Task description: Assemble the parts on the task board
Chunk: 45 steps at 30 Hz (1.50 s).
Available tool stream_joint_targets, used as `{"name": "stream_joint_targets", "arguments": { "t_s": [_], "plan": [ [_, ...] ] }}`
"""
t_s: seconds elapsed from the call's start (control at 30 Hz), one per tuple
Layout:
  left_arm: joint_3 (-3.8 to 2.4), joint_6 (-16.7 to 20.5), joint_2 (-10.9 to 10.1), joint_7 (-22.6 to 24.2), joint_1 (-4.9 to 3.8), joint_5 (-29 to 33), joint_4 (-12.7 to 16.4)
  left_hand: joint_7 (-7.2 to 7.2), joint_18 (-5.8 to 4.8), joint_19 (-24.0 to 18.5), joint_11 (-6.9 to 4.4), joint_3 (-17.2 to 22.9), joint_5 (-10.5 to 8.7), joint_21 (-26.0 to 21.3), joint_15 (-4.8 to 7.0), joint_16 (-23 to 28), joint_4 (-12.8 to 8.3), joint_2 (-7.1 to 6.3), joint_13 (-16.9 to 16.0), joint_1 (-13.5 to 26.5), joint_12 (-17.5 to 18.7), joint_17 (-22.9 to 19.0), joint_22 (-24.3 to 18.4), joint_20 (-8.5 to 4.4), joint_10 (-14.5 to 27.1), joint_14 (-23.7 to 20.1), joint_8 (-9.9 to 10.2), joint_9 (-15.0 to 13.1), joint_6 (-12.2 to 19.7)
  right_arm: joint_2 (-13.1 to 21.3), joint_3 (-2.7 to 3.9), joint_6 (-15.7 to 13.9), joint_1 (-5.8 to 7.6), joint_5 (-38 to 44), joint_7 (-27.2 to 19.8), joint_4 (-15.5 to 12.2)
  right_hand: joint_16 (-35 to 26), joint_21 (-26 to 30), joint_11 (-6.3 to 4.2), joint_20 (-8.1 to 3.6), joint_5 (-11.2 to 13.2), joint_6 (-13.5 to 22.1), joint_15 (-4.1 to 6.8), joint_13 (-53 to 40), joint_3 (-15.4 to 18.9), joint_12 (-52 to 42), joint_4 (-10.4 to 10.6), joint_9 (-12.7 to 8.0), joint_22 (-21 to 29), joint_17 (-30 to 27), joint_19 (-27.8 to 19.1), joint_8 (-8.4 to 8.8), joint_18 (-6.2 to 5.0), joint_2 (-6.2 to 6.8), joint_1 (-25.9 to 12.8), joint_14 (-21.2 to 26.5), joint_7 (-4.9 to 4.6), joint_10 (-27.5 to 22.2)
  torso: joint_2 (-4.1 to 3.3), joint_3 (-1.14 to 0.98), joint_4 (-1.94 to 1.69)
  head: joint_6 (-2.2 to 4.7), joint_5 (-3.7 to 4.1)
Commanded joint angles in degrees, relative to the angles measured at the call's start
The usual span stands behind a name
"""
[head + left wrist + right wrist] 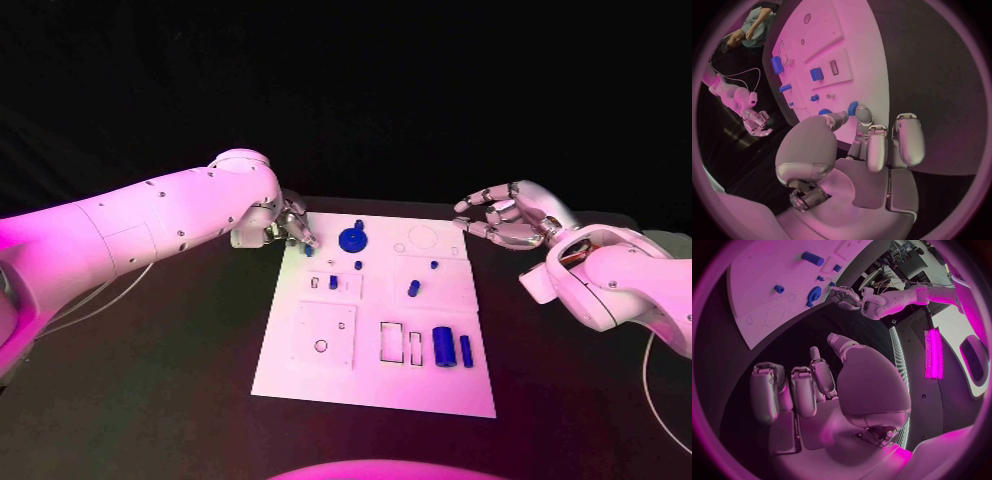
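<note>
My left hand (289, 226) sits at the upper left corner of the white rectangular task board (378, 385), which lies in the middle of the black surface (159, 380). Its fingers (862, 116) are closing on a small blue part (852, 107) right at the board's edge. My right hand (505, 217) hovers in the upper right of the head view, just off the board's far right corner, fingers curled loosely apart and holding nothing. A blue round gear (353, 240) lies near the board's top edge, and 2 blue cylinders (453, 347) lie on their sides toward its lower right.
</note>
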<state>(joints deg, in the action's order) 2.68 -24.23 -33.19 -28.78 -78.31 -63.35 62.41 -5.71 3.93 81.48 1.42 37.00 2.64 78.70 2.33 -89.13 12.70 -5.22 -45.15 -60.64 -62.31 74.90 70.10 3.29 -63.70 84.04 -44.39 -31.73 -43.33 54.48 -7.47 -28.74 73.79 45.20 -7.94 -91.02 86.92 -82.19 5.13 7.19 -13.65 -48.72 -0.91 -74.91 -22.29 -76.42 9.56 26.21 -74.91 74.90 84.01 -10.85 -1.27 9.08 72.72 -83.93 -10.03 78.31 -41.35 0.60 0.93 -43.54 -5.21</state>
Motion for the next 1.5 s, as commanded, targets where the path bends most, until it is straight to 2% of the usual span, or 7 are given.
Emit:
{"name": "stream_joint_targets", "arguments": {
  "t_s": [0.03,0.2,0.33,0.73,1.13,1.3,1.5],
  "plan": [
    [-0.02,0.85,0.07,1.04,0.0,1.77,0.18,0.41,0.22,-0.01,-0.37,0.65,0.29,0.34,0.25,-0.1,-1.11,0.32,0.14,-1.38,-0.24,13.96,0.05,-0.09,0.03,5.55,-0.52,-0.22,0.05,-0.07,0.0,0.84,-0.04,0.11,-0.42,0.02,-0.21,0.25,-0.3,-0.43,-0.28,0.06,0.28,-0.93,-0.05,0.13,0.3,-0.09,-9.31,5.53,0.19,-0.22,-0.99,0.13,-0.38,-3.87,0.25,0.01,0.02,-0.03,0.0,-0.1,-0.02],
    [-0.02,1.87,0.02,1.36,0.0,3.03,0.2,0.76,0.2,0.01,-0.72,3.81,0.29,0.39,0.57,-0.11,-4.3,1.2,0.26,-4.89,-0.22,13.98,0.21,-0.29,-0.01,5.56,-1.78,-0.93,0.66,-0.08,0.0,0.87,-0.04,0.11,-0.41,0.05,-0.21,0.25,-0.3,-0.43,-0.28,0.06,0.28,-0.93,-0.05,0.13,0.3,-0.09,-9.31,5.53,0.19,-0.22,-0.99,0.13,-0.38,-3.87,0.25,0.01,0.0,-0.02,0.04,-0.2,-0.05],
    [-0.02,2.39,-0.06,1.45,0.0,3.65,0.28,0.73,0.19,0.03,-0.75,7.89,0.3,0.44,0.64,-0.15,-7.42,1.1,0.46,-7.0,-0.07,14.04,0.34,-0.41,-0.1,5.58,-3.4,-2.04,1.27,-0.09,0.0,0.88,-0.05,0.11,-0.41,0.08,-0.21,0.25,-0.3,-0.43,-0.28,0.06,0.28,-0.93,-0.05,0.13,0.3,-0.09,-9.31,5.53,0.19,-0.22,-0.99,0.13,-0.38,-3.87,0.25,0.01,0.01,-0.02,0.03,-0.22,-0.02],
    [-0.04,3.93,-1.43,1.04,0.05,5.72,1.91,0.72,0.13,0.14,-0.8,12.28,0.31,0.6,0.65,-0.16,-9.64,0.19,-0.32,-6.53,-0.88,14.05,0.65,-0.32,-1.26,5.59,-5.57,-3.77,1.92,-0.08,0.0,0.83,-0.09,0.08,-0.46,0.17,-0.27,0.36,-0.3,-0.45,-0.31,0.06,0.29,-0.9,-0.1,0.15,0.37,-0.11,-9.24,5.39,0.13,-0.29,-1.02,0.08,-0.43,-3.85,0.25,0.0,0.07,0.0,-0.02,-0.1,-0.09],
    [-0.12,9.01,-8.33,0.62,0.19,6.69,12.17,1.02,-0.08,0.75,-1.14,15.48,0.34,1.29,0.96,-0.2,-11.37,-1.24,-3.12,-5.74,-3.13,14.11,1.82,-0.52,-3.85,5.63,-6.68,-4.58,1.33,0.19,0.0,0.76,-0.12,-0.09,-0.49,0.24,-0.28,0.39,-0.3,-0.45,-0.31,0.06,0.29,-0.94,-0.09,0.1,0.45,-0.12,-9.23,5.39,0.12,-0.32,-1.02,0.05,-0.52,-3.85,0.25,0.03,0.18,-0.08,-0.29,-0.32,-0.3],
    [-0.12,11.69,-11.07,1.19,1.25,4.68,16.57,1.17,-0.2,1.06,-1.29,16.36,0.36,1.66,1.09,-0.17,-11.62,-1.71,-4.18,-5.38,-3.95,14.05,2.44,-0.64,-4.78,5.61,-6.96,-4.75,0.99,0.28,0.0,0.78,-0.13,-0.1,-0.49,0.2,-0.28,0.39,-0.3,-0.45,-0.31,0.06,0.29,-0.94,-0.09,0.1,0.45,-0.12,-9.23,5.39,0.12,-0.32,-1.02,0.05,-0.52,-3.85,0.25,0.03,0.2,0.01,-0.43,-0.52,-0.14],
    [-0.11,13.86,-12.42,2.25,2.51,1.72,19.37,1.37,-0.37,1.46,-1.48,17.15,0.4,2.13,1.24,-0.22,-11.9,-2.28,-5.25,-5.05,-4.75,14.14,3.24,-0.77,-5.79,5.65,-7.17,-4.86,0.56,0.27,0.0,0.83,-0.18,-0.11,-0.52,0.21,-0.28,0.39,-0.3,-0.45,-0.31,0.06,0.29,-0.94,-0.09,0.1,0.45,-0.12,-9.23,5.39,0.12,-0.32,-1.02,0.05,-0.52,-3.85,0.25,0.03,0.21,0.01,-0.39,-0.61,-0.49]
  ]
}}
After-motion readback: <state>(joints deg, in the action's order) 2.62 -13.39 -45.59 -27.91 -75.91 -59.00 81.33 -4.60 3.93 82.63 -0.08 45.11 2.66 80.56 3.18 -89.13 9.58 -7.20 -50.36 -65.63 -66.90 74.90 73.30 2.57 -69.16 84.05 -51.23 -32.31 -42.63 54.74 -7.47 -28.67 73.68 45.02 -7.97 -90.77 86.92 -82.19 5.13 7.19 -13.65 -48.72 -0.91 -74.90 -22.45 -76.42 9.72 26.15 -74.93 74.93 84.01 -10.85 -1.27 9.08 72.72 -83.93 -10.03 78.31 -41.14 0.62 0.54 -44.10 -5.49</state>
